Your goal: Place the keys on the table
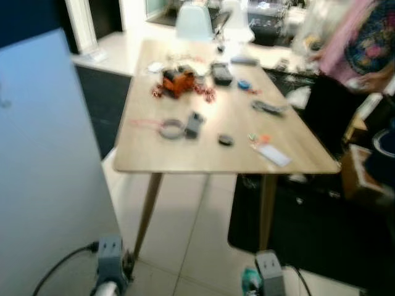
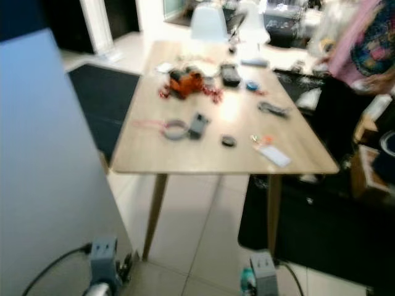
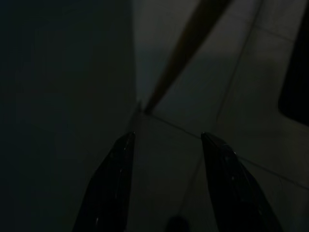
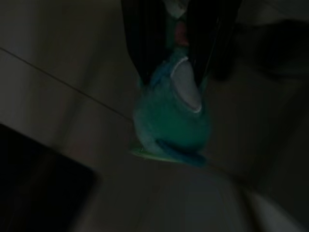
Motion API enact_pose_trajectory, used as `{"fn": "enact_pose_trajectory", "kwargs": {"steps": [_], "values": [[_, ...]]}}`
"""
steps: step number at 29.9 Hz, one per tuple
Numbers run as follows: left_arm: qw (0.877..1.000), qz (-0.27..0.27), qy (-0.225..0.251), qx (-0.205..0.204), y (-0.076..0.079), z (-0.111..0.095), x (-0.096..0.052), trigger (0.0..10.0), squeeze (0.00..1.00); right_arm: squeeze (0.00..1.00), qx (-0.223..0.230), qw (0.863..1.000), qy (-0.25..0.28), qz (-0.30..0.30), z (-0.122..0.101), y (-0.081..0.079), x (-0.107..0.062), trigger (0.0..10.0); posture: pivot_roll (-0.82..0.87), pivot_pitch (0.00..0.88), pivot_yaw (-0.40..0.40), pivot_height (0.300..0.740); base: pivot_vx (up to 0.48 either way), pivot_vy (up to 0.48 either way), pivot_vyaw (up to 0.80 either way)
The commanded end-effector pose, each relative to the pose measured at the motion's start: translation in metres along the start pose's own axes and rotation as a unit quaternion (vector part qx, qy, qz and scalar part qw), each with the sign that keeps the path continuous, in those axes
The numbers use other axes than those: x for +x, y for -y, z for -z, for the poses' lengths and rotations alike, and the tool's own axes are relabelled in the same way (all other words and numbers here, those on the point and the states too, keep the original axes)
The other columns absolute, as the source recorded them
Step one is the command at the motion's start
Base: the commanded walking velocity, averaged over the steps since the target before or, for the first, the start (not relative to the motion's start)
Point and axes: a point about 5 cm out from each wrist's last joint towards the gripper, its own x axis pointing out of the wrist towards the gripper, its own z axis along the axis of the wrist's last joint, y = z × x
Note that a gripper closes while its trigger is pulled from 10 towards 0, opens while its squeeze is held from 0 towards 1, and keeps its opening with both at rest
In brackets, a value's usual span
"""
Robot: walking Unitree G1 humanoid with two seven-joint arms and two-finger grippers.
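Smooth rectangular wooden table point(image 1: 185, 154), cluttered

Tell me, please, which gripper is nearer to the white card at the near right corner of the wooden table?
Right. The right gripper, shut on a teal plush keyring, hangs low almost below the white card. The left gripper, open, hangs further left, past the table's near-left leg.

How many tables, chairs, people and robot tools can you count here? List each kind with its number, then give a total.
Table: 1
Chairs: 2
Person: 1
Tools: 2, the left tool open and the right tool shut on a green keyring
Total: 6
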Motion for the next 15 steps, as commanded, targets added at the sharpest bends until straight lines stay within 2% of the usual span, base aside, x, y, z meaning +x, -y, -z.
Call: {"fn": "enact_pose_trajectory", "kwargs": {"steps": [1,6,15], "values": [[1.0,0.006,0.004,-0.004,0.0058,-0.0025,0.0016,10.0,0.0,0.0,0.001,1.0,-0.017,0.018,0.0103,0.0124,-0.0062,10.0,0.04,0.059,-0.03,0.74,0.274,0.0,0.0],[1.0,0.004,0.012,-0.019,0.0055,-0.0025,0.0005,10.0,0.0,0.0,0.0,1.0,-0.017,0.017,0.0103,0.0123,-0.0062,10.0,0.04,0.059,-0.033,0.74,0.055,0.0,0.0],[1.0,0.009,0.02,-0.018,0.0038,-0.0019,-0.0014,10.0,0.0,0.0,-0.002,1.0,-0.017,0.014,0.0095,0.0118,-0.0057,10.0,0.04,0.061,-0.037,0.74,0.0,0.0,0.0]]}}
